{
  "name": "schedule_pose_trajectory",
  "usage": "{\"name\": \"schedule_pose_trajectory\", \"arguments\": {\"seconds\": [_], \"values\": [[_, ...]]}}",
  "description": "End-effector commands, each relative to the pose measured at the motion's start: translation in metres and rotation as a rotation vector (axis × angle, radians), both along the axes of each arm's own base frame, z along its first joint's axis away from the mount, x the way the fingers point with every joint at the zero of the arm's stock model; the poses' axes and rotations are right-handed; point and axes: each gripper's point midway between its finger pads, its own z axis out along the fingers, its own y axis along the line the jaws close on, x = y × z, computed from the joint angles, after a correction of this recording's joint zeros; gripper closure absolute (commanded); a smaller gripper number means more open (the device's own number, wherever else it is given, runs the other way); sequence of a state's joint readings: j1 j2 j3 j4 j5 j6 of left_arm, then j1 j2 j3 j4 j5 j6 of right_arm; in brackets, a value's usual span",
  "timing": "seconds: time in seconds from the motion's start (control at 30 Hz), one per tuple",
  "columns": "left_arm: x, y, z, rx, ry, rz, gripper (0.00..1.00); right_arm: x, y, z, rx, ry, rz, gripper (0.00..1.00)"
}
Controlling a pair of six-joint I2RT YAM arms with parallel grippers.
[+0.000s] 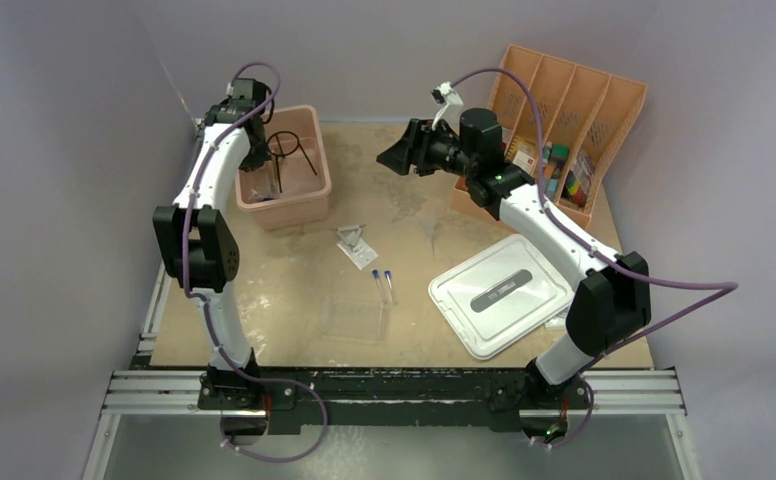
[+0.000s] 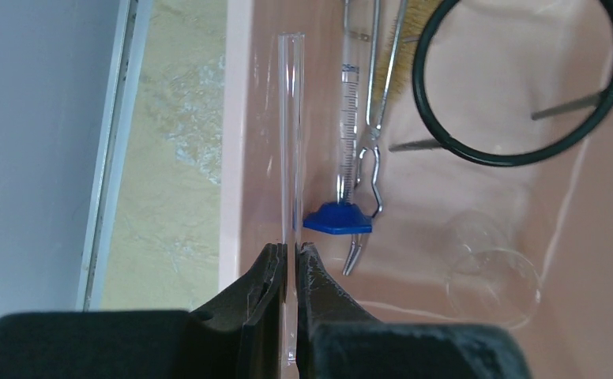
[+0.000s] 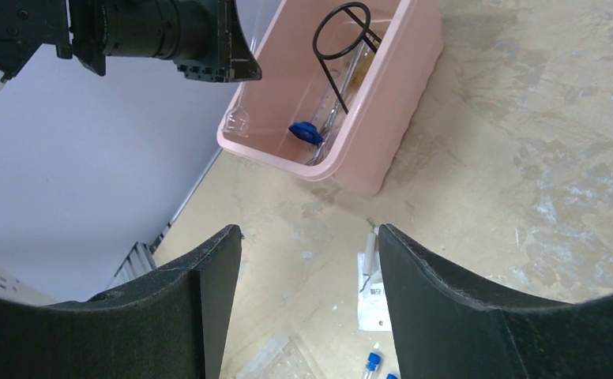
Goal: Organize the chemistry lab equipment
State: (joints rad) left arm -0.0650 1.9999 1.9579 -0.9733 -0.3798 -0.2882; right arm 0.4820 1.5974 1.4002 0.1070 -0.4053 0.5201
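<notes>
The bench carries a pink bin at its far left, a white lid towards the near right and an orange divided rack at the far right corner. A clear plastic tray lies near the middle, with two blue-capped tubes just beyond it.

The left hand is inside the bin, its fingers clamped on a thin glass tube. The tube's long axis runs straight out from the fingertips, close along the bin's left wall. It is roughly parallel to the graduated cylinder on its blue base and to the steel forceps beside that. The black wire ring sits further right in the bin.

The tube looks lined up for release here. The point to watch is that it goes down beside the cylinder and not across it.

The right hand hangs above the bench with its fingers wide apart and nothing in them. In its wrist view the blue-capped tubes lie below it towards the near edge. It seems the nearer and freer arm for them.
</notes>
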Motion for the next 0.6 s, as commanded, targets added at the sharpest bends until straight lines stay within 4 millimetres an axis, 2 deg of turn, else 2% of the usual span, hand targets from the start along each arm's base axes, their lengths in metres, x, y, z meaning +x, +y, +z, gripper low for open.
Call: {"name": "schedule_pose_trajectory", "arguments": {"seconds": [0.0, 0.27, 0.57], "values": [[0.018, 0.011, 0.001, 0.005, -0.033, 0.0, 1.0, 0.007, -0.004, 0.01, -0.013, -0.05, -0.02, 0.34], [0.033, 0.006, -0.031, -0.012, 0.011, -0.041, 1.0, 0.015, -0.006, 0.008, -0.041, -0.061, -0.037, 0.34], [0.04, 0.012, -0.048, 0.031, 0.039, -0.043, 1.0, 0.022, -0.006, 0.006, -0.047, -0.061, -0.042, 0.34]]}}
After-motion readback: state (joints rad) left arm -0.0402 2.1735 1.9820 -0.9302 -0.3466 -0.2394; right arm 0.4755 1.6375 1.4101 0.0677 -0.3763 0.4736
